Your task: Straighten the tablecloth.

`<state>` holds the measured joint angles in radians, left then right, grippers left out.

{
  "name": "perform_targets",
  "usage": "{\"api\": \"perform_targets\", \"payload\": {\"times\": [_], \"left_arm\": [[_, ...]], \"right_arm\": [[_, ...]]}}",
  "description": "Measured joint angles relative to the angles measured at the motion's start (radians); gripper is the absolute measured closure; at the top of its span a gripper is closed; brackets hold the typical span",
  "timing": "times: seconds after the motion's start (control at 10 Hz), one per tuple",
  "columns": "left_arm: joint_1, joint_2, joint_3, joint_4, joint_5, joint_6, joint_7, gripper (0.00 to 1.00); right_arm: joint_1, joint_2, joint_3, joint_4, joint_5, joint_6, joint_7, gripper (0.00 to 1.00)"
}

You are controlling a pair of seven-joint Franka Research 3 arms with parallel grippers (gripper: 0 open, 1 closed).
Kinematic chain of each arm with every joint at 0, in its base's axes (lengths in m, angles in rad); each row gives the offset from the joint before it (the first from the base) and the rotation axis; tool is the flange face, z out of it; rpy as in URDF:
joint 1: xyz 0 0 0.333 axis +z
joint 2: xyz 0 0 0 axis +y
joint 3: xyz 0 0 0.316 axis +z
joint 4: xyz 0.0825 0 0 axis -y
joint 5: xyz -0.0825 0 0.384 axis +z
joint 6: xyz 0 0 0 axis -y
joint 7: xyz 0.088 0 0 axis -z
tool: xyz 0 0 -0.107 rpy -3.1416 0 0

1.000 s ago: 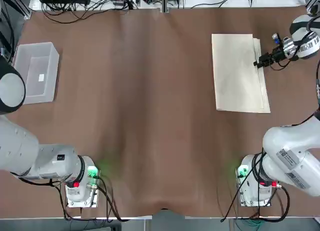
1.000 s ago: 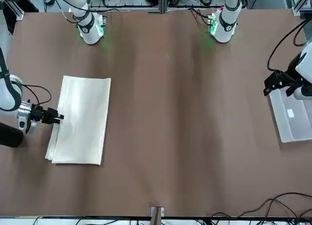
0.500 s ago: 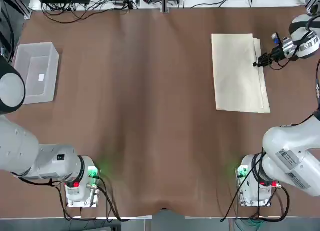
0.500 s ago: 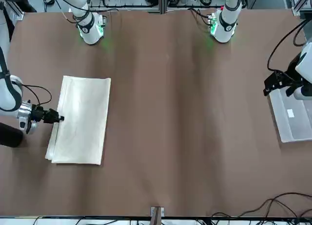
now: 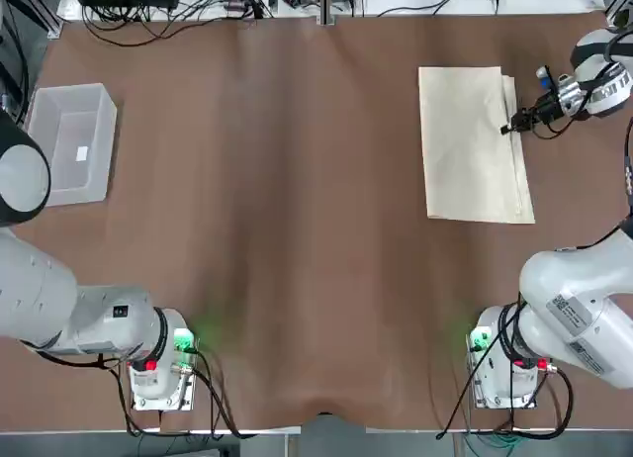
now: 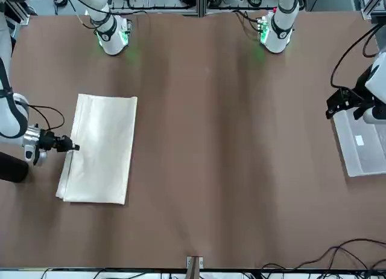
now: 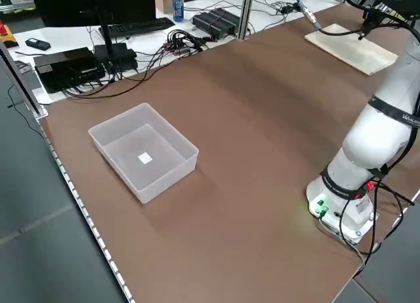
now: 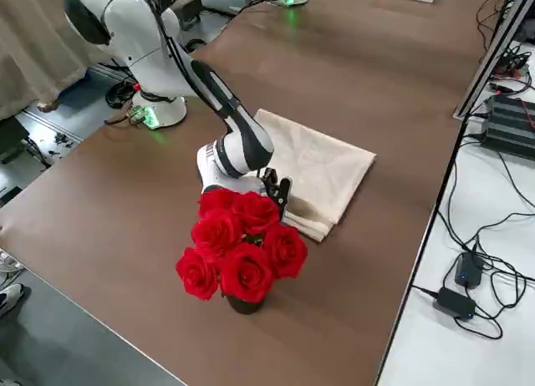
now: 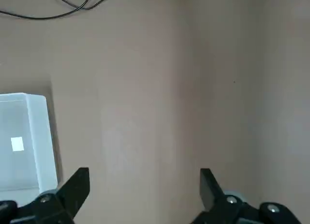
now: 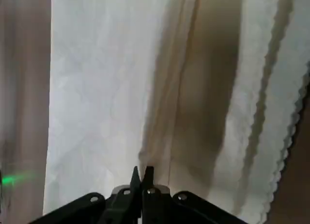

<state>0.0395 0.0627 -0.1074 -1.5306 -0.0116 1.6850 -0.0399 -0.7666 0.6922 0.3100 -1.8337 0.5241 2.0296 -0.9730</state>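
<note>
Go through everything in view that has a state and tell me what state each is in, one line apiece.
tablecloth: folded, flat on the table, top layer pinched at its edge
right gripper: shut on the tablecloth edge
left gripper: open, holding nothing, beside the bin
bin: upright, empty apart from a small white tag
roses: upright near the tablecloth

Brown table cover (image 5: pixel 297 229): bare across the top view's centre and between the arm bases in the lower half, open passage. Bin (image 5: pixel 69 143): left edge. Folded tablecloth (image 5: pixel 473 145): upper right, right gripper (image 5: pixel 508 127) at its right edge. Roses (image 8: pixel 241 246): right side view's centre, just beside that gripper.
</note>
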Motion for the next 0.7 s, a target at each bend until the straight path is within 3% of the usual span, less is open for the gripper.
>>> {"api": "perform_targets", "payload": {"times": [0.3, 0.7], "left_arm": [[0.000, 0.000, 0.000, 0.000, 0.000, 0.000, 0.000, 0.00], [0.000, 0.001, 0.000, 0.000, 0.000, 0.000, 0.000, 0.00]], "right_arm": [[0.006, -0.006, 0.006, 0.010, 0.000, -0.110, 0.066, 0.98], [0.081, -0.056, 0.031, 0.019, 0.001, -0.171, 0.150, 0.98]]}}
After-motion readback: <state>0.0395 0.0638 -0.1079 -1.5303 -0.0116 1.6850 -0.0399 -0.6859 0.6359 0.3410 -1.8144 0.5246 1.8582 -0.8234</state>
